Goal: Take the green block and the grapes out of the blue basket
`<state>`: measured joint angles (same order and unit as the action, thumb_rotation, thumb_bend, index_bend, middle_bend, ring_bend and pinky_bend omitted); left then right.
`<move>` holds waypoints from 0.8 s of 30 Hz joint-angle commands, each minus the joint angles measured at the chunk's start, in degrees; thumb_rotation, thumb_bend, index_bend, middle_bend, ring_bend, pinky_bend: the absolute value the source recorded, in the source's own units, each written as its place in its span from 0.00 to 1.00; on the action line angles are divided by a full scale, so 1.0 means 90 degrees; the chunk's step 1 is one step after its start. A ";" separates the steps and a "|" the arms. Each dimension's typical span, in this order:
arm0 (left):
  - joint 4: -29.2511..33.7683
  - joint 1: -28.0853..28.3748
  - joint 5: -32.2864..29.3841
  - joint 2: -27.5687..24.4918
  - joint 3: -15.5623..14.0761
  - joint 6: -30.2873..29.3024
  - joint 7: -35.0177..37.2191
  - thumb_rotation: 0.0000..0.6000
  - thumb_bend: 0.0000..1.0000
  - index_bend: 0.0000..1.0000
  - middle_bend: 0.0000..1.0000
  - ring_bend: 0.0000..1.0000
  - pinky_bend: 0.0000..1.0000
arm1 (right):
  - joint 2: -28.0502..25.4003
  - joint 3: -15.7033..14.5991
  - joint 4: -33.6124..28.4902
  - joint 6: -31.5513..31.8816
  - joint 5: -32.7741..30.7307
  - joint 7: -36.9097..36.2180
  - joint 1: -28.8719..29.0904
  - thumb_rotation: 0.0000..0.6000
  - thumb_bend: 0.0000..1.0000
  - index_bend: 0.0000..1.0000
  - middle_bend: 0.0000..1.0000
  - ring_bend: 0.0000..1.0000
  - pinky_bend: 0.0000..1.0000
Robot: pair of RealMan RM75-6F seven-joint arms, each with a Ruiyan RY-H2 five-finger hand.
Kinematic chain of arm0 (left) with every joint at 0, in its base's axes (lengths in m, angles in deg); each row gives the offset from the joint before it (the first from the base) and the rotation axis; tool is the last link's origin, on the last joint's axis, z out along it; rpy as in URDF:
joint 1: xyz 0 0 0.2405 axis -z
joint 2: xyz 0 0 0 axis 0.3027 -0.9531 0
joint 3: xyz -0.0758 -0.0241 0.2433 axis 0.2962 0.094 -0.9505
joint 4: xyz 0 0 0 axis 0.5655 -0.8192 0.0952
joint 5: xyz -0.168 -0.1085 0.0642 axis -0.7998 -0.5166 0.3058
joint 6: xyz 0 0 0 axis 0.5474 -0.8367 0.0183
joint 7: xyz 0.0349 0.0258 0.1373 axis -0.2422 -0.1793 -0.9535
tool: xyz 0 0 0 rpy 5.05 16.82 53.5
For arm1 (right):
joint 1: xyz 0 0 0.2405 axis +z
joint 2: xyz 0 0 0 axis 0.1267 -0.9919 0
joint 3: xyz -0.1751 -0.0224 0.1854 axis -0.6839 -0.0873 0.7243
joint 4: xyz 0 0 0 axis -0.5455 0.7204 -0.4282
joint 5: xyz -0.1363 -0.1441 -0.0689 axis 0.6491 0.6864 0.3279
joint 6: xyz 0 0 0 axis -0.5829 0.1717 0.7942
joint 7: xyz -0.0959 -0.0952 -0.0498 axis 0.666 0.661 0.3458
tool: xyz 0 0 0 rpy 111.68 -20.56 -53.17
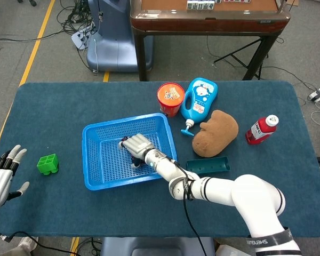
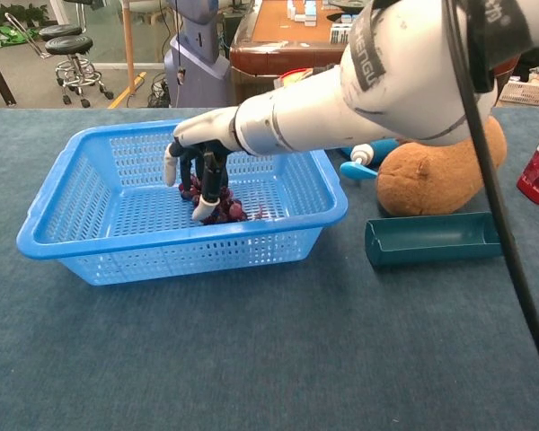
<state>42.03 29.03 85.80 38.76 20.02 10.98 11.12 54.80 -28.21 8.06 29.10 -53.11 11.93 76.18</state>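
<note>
One item left in basket (image 2: 90, 242): grapes (image 2: 223, 211), on floor, directly under my right hand (image 2: 198, 162). Fingers pointing down around bunch; can't tell if clamped. Block (image 1: 47, 164) already out on table, near left hand (image 1: 1, 177), fingers spread, holding nothing. Right hand nearer grapes.

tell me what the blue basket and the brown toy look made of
Blue basket: looks like moulded plastic, slightly glossy, with a perforated lattice floor and walls. Brown toy: seems plush fabric, matte and fuzzy, with a soft rounded shape.
</note>
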 commanded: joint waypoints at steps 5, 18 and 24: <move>0.0015 0.0035 -0.0019 -0.0003 0.0017 0.0106 0.0018 1.00 0.30 0.00 0.02 0.07 0.15 | -0.0150 -0.0520 -0.0006 0.0318 -0.0209 0.0438 0.0205 1.00 0.08 0.24 0.25 0.24 0.36; -0.0039 0.0035 -0.0044 0.0029 0.0042 0.0159 0.0045 1.00 0.30 0.00 0.02 0.07 0.15 | 0.0043 -0.0762 0.0251 0.0270 -0.0459 0.0666 0.0437 1.00 0.01 0.24 0.22 0.21 0.36; -0.0092 0.0008 -0.0062 0.0040 0.0051 0.0143 0.0093 1.00 0.30 0.00 0.02 0.07 0.15 | 0.0020 -0.0570 0.0307 0.0340 -0.0136 0.0493 0.0415 1.00 0.01 0.24 0.22 0.21 0.36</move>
<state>41.20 29.11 85.26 39.11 20.47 12.27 11.95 55.32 -34.32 11.11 32.02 -55.55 17.45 80.25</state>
